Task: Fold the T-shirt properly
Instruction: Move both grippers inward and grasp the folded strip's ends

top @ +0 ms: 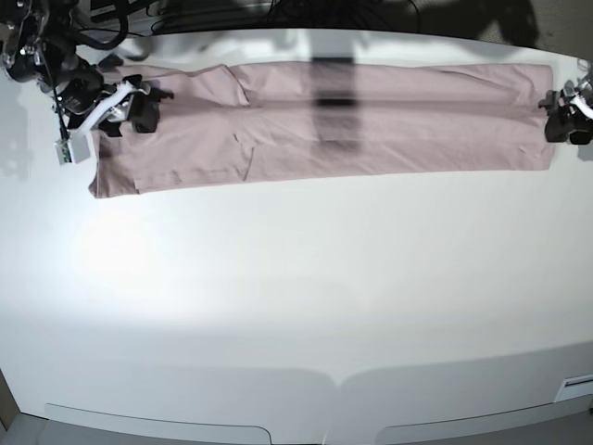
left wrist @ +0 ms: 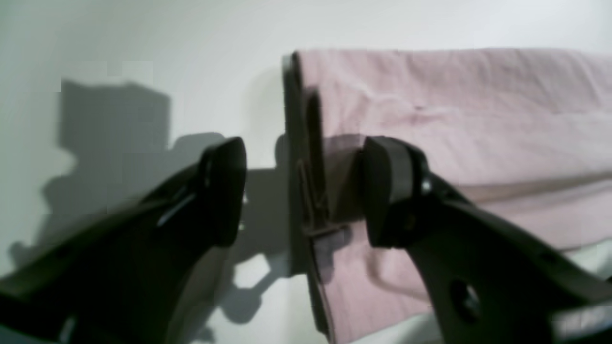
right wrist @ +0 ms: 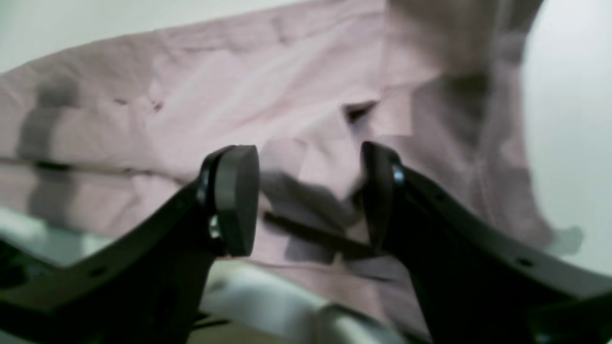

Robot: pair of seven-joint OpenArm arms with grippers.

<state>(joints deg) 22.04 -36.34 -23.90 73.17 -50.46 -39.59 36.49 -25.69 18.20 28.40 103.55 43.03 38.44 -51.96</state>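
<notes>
— Jaws on both arms?
— Part open, holding nothing. Left gripper straddles the T-shirt's end edge; right gripper hangs over wrinkled cloth.
— Step?
— Long band laid on the table; next probably regrip the ends to fold crosswise.

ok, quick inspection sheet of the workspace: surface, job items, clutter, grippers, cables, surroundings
Surface: smooth white table, bright glare left of centre.
Job's things: dusty mauve-pink cotton T-shirt, folded into a long band along the far edge, lightly wrinkled.
Clutter: nothing seen.
Grippers: left gripper open, jaws either side of the shirt's end edge; right gripper open over the other end, nothing held.
Cables: dark cables behind the table, far left.
Surroundings: dark beyond the far edge; detail unclear.
</notes>
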